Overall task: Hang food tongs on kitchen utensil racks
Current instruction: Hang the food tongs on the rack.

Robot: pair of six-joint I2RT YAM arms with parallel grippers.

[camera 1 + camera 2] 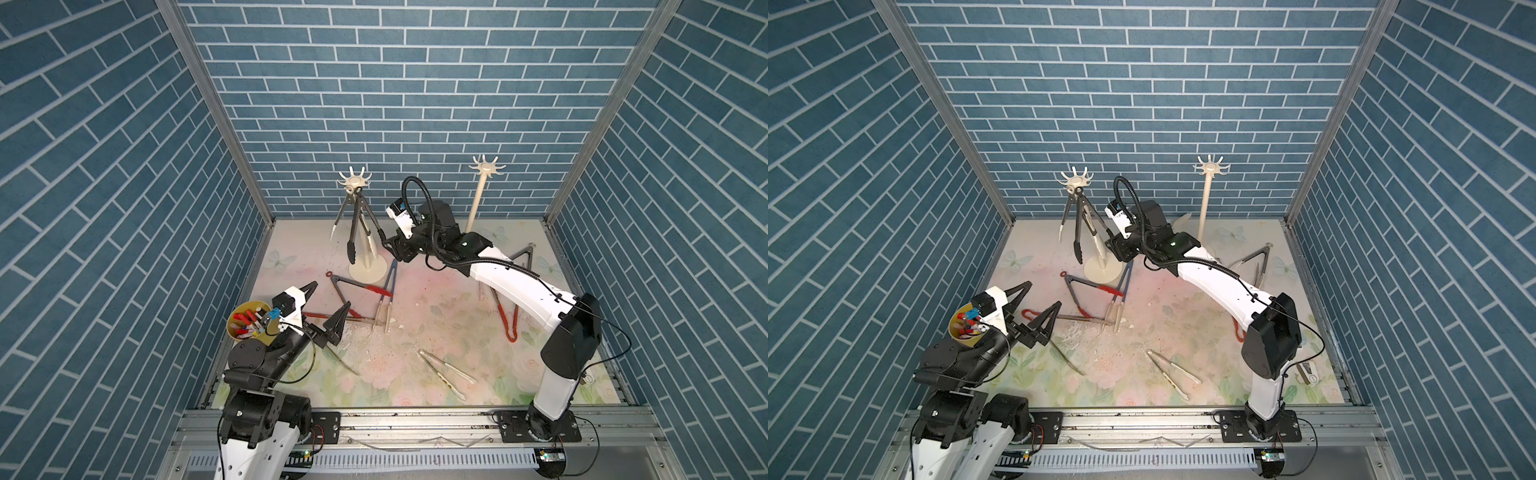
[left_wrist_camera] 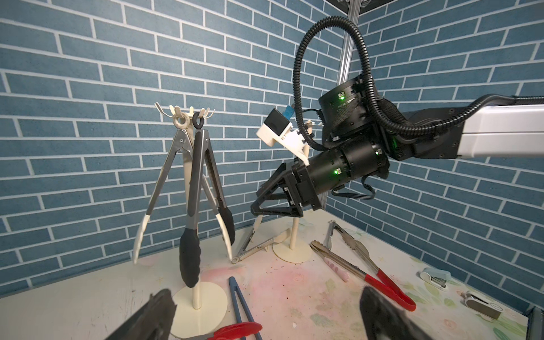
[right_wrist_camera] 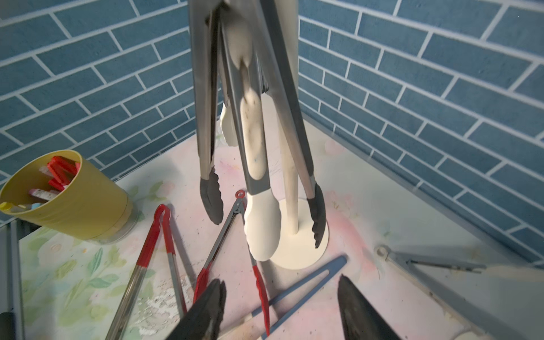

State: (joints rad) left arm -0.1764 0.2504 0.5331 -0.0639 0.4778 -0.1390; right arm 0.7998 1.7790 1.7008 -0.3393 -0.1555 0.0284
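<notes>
black-tipped tongs (image 2: pixel 192 206) vertical on rack (image 2: pixel 212 300), hinge up, tips down

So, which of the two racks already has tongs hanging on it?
The left rack: black-tipped tongs and white-tipped tongs hang from its hooks. The right rack has bare hooks.

right arm links (image 1: pixel 515 286): white shells, black joints
conduit (image 2: pixel 297 73): black corrugated loop
joint LEDs (image 2: pixel 335 171): green
right fingers (image 2: pixel 278 210): black triangular trusses
left wrist camera (image 1: pixel 286 300): white bracket, blue plug
</notes>
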